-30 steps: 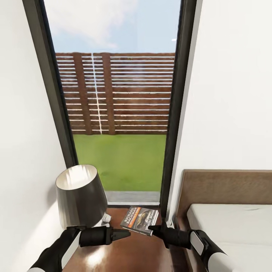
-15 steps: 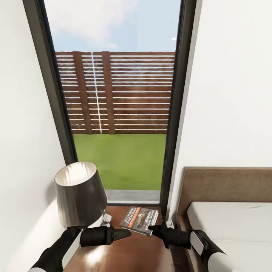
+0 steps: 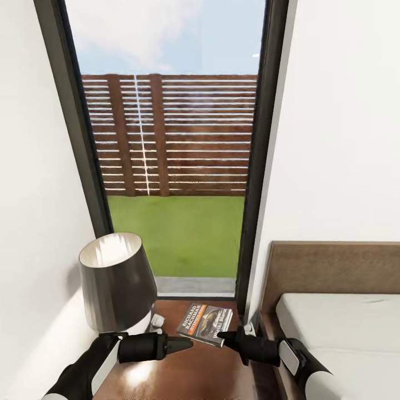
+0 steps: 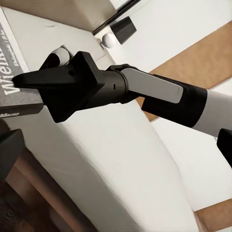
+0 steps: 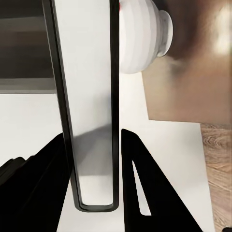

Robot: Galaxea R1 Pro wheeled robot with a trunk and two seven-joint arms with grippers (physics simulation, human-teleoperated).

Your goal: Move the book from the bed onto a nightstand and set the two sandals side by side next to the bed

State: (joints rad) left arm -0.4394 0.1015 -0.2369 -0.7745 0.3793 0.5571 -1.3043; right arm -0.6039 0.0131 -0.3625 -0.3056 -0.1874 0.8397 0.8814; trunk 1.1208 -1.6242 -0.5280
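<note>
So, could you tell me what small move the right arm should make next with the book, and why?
Probably ease the right pincer down a touch and open it. It grips the near edge of the book, which sits over the glossy nightstand top, beside the lamp and off the bed. I cannot tell whether the book already rests flat.
</note>
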